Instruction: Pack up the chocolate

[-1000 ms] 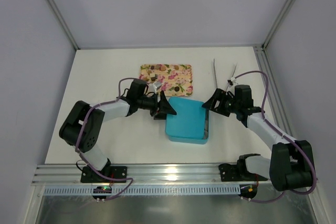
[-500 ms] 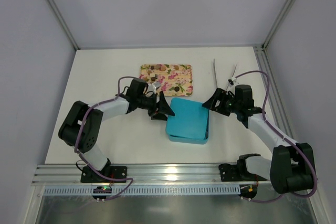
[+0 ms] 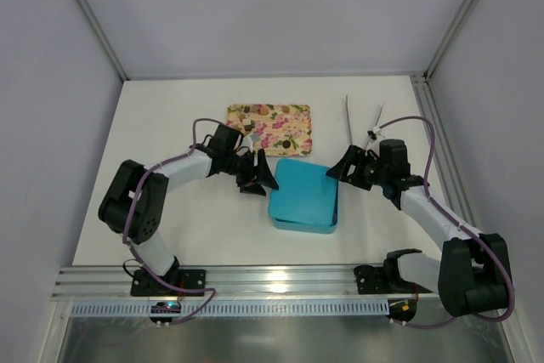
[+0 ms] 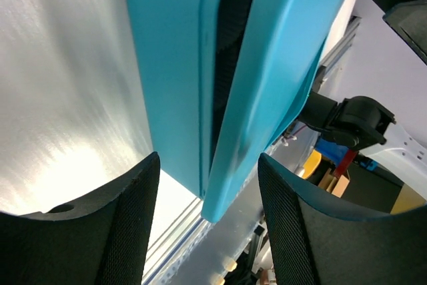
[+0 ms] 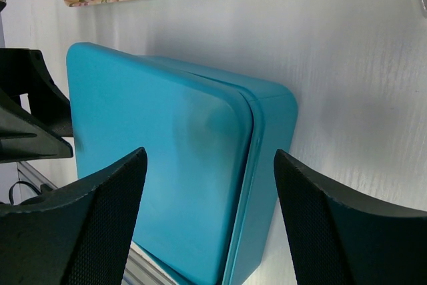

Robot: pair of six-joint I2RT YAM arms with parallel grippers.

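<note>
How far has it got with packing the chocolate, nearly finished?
Probably near the start. The lid sits on the teal box, hiding any chocolate inside. In hand: the left gripper and right gripper, both open, flank the box, and the left wrist view shows a gap under the lid. Left: taking the lid off, putting the chocolate in and closing the box. A few dark bits lie on the flowered tray, too small to identify.

Mid-frame teal lidded box, left gripper at its left edge, right gripper at its upper right corner, flowered tray just behind, metal tongs upper right, open tabletop along left side.
</note>
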